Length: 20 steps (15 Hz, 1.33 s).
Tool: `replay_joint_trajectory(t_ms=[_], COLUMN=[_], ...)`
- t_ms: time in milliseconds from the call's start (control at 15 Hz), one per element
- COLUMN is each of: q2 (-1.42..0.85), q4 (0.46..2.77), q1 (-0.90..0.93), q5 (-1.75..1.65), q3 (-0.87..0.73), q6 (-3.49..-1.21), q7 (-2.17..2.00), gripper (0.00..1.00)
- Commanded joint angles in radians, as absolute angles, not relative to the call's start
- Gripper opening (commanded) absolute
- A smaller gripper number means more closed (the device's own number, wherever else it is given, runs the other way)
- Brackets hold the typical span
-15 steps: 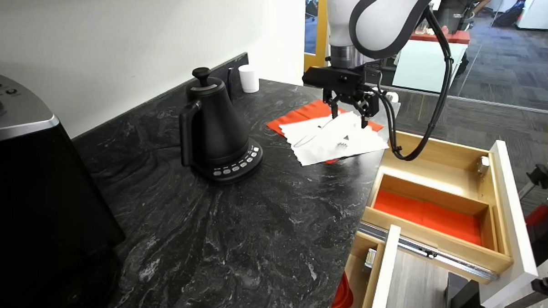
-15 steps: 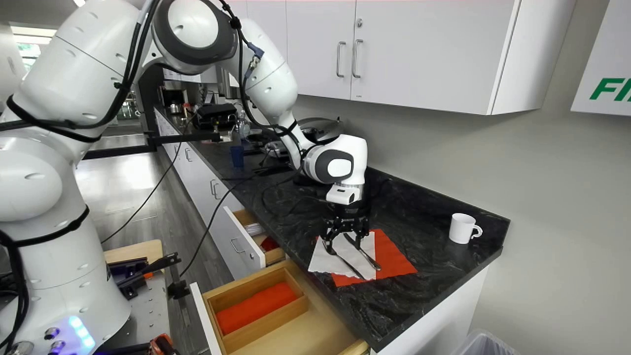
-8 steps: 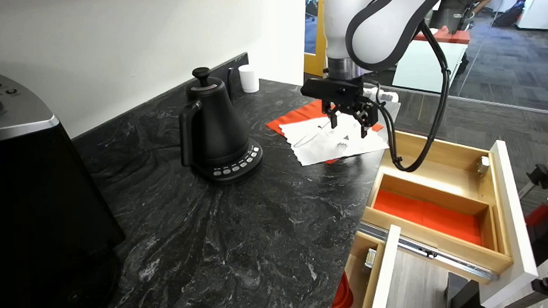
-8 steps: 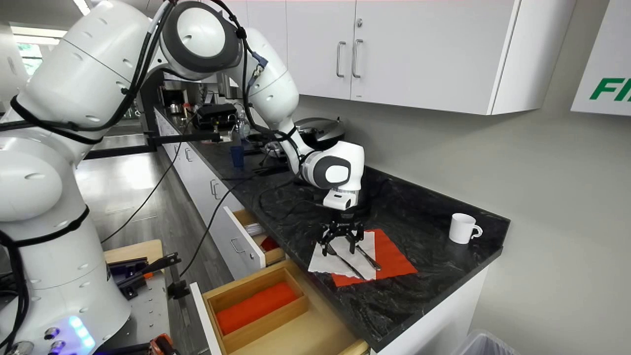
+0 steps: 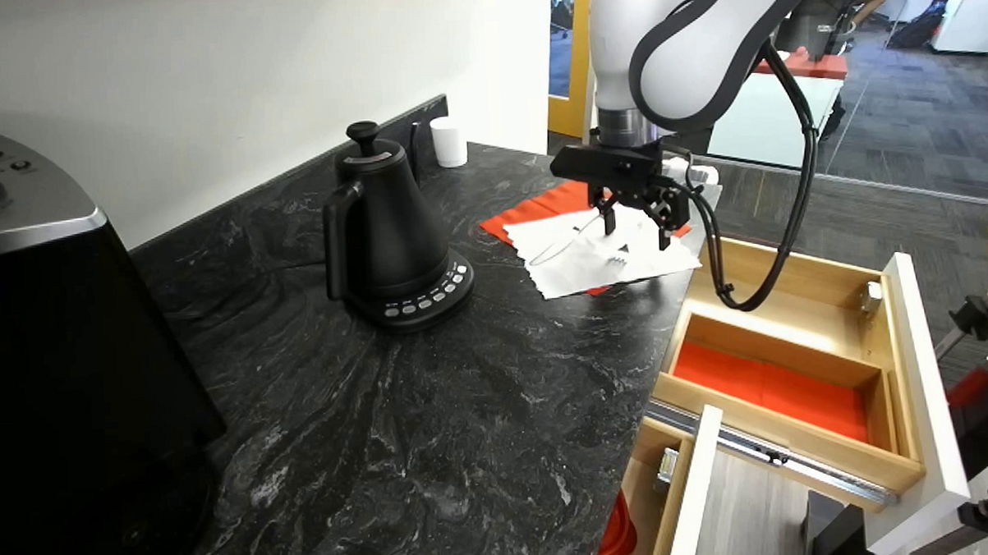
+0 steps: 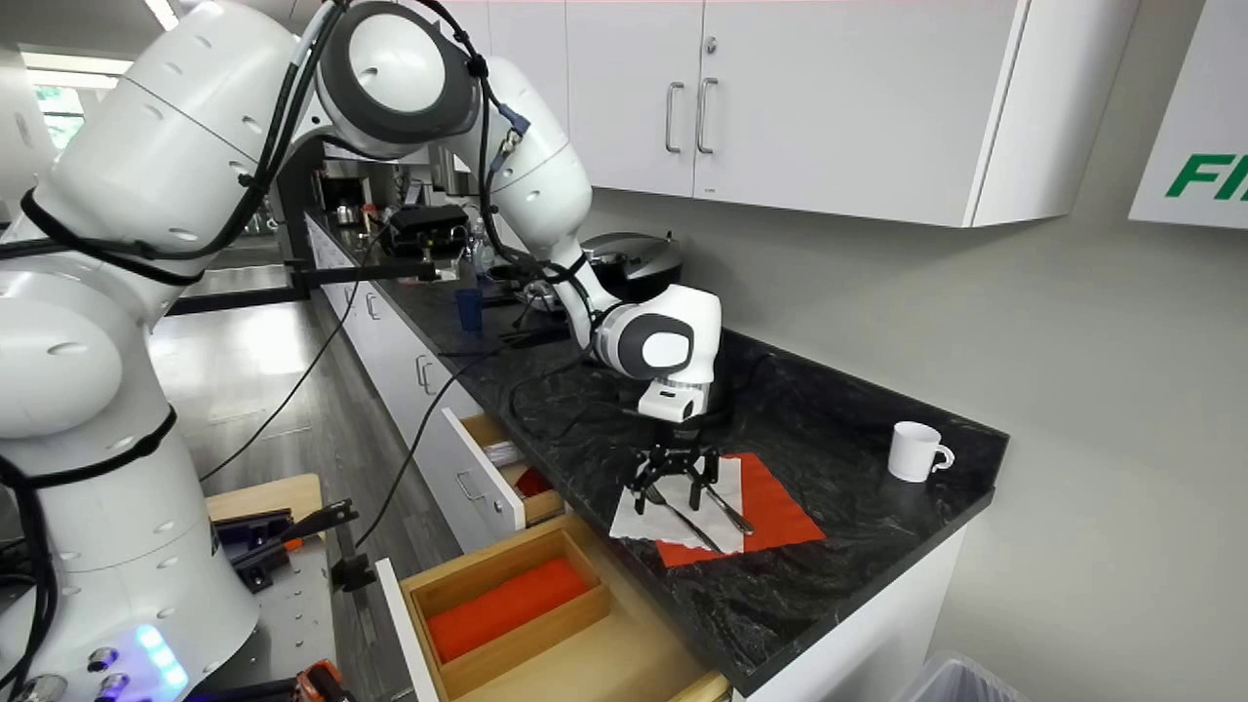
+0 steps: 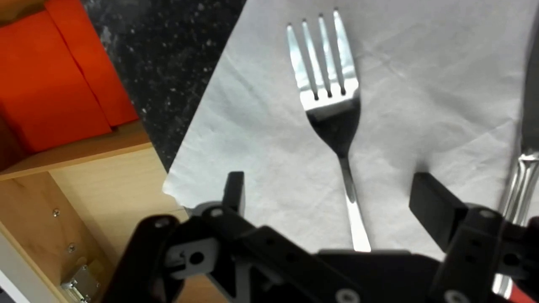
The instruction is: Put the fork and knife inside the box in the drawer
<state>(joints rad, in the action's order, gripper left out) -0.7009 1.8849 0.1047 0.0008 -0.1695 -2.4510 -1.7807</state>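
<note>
At left in an exterior view the drawer (image 6: 614,648) stood pulled out, holding the red-bottomed box (image 6: 531,636). Next, on the bench (image 6: 848,492), lay a white sheet (image 6: 658,527), the pincer (image 6: 667,503) above it with its jaws spread wide. In the wrist view the fork (image 7: 337,126) rested on that sheet, its handle seen through the gap between the jaws; farther right, outside them, lay the knife (image 7: 522,181). Beyond came a red-orange sheet (image 6: 780,517) partly beneath the white one, then a white mug (image 6: 913,452).
</note>
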Motion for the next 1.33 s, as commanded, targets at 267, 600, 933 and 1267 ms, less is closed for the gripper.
replay_joint_trajectory(t_ms=[267,600,933,1267], q2=[-0.687,-0.687,-0.69,-0.673], q4=[1.905,1.904,1.901,1.893], q1=[0.083,0.077,0.075,0.106], q5=[0.012,0.015,0.016,0.007], q3=[-0.176,-0.178,-0.179,-0.222], q6=[-2.463,-2.462,-2.46,-2.464], q7=[-1.754,-1.757,-1.758,-1.85], gripper=[0.67,0.34,0.05,0.05])
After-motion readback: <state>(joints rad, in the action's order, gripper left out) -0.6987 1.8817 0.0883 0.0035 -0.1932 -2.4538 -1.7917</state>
